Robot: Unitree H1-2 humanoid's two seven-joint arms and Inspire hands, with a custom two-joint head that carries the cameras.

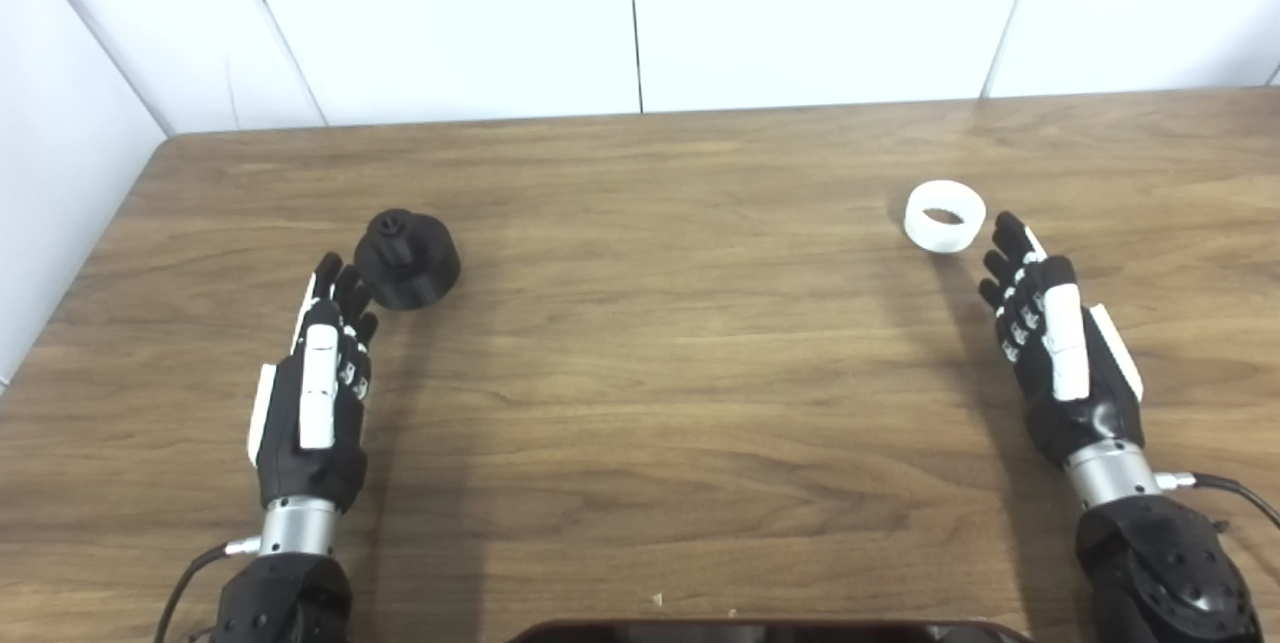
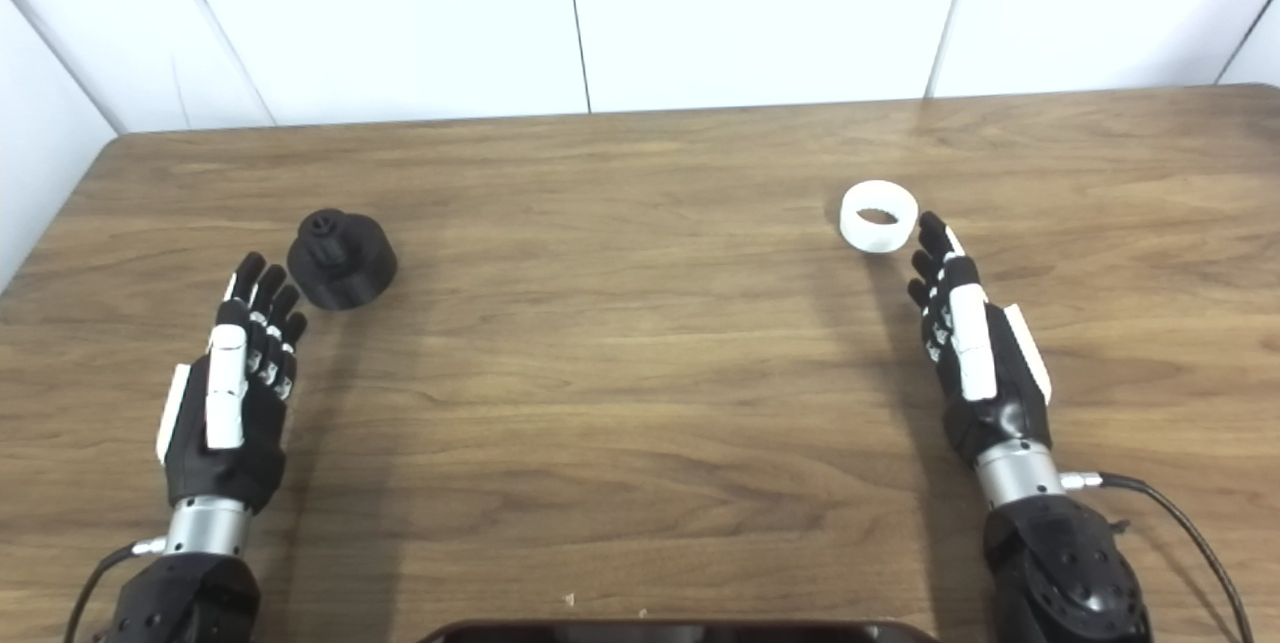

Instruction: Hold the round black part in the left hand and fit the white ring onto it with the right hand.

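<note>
Black, glossy edge of some device (image 1: 770,631) is seen at the very bottom centre, cropped, not identifiable. Wooden table (image 1: 660,373) fills most of both views, brown grain running left to right.

Left hand (image 1: 312,393) is seen near the bottom left, arm entering from the bottom edge, cable at the wrist. Fingers (image 1: 340,288) are stretched out and slightly apart, pointing away from the robot; nothing is held. Fingertips are placed just beside the round black part (image 1: 407,258), on its near-left side; actual contact cannot be told, in the right eye view a thin gap is suggested.

Right hand (image 1: 1060,353) is seen at the bottom right, also extended flat-ish with fingers (image 1: 1012,243) straight and spread a little, nothing gripped. Cable is seen at that wrist too. Fingertips are positioned just beside the white ring (image 1: 944,215), on its near-right side, seemingly not touching.

Round black part is resting on the table, left of centre, a small knob standing up from its top. White ring is lying on the table at the right, opening facing up, well apart from the black part. Ring is not fitted.

Behind the far table edge, white wall panels (image 1: 820,13) with dark vertical seams are seen.
</note>
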